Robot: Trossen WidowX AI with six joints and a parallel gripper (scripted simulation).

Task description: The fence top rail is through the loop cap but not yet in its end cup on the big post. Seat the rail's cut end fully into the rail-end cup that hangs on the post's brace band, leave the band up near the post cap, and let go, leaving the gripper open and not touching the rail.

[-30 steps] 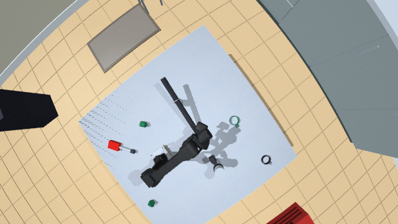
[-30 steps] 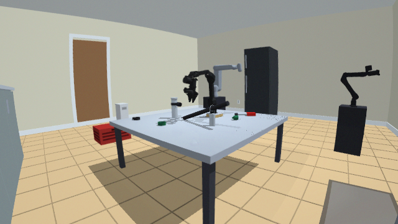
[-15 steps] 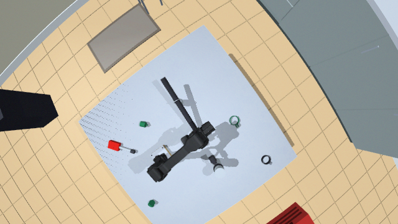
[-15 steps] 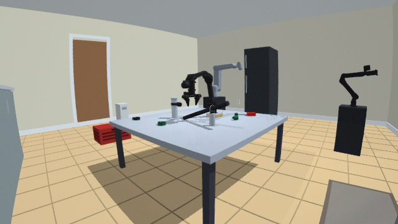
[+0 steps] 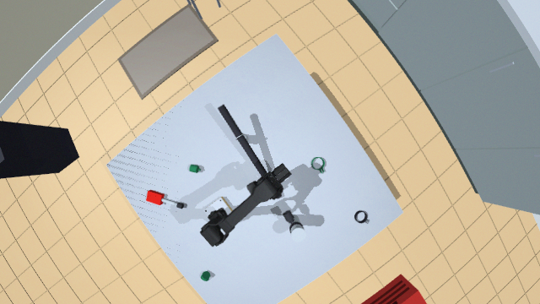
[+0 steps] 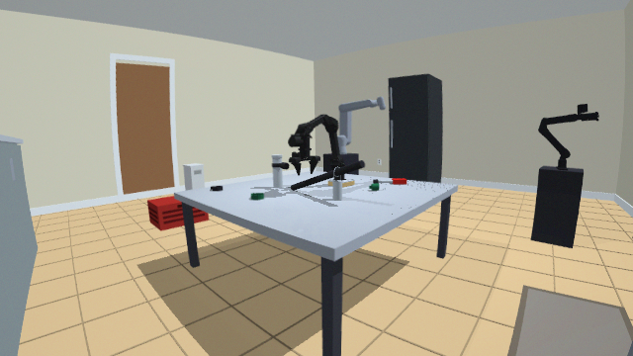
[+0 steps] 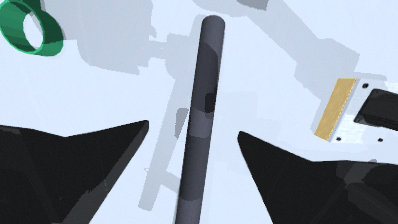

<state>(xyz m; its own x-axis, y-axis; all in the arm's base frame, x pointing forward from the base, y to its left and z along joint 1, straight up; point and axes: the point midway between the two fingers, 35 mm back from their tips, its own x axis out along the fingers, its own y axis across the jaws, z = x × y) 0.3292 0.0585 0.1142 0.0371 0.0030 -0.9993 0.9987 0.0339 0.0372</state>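
Observation:
The black rail (image 5: pixel 229 120) (image 6: pixel 312 181) (image 7: pixel 200 122) slants down through the loop cap (image 6: pixel 337 181) on the small post (image 6: pixel 337 192). Its cut end is low near the table top, outside the cup. The big white post (image 5: pixel 298 235) (image 6: pixel 278 179) carries a black band near its cap, with the rail-end cup (image 5: pixel 288 216) (image 6: pixel 284 166) sticking out sideways; nothing is in the cup. My gripper (image 6: pixel 306 173) (image 7: pixel 195 130) is open and points down above the rail. The rail runs between the fingertips in the wrist view, with gaps on both sides. In the top view the arm hides the fingers.
A green ring clamp (image 6: pixel 257 196) (image 7: pixel 50 45) and a black ring clamp (image 6: pixel 216 188) lie on the table. Two green fittings (image 5: pixel 194 168) (image 5: pixel 205 275) and a red-handled tool (image 5: pixel 154 197) (image 6: pixel 399 181) lie on the arm's base side. The wood-edged base plate (image 7: pixel 327 110) is beside the rail.

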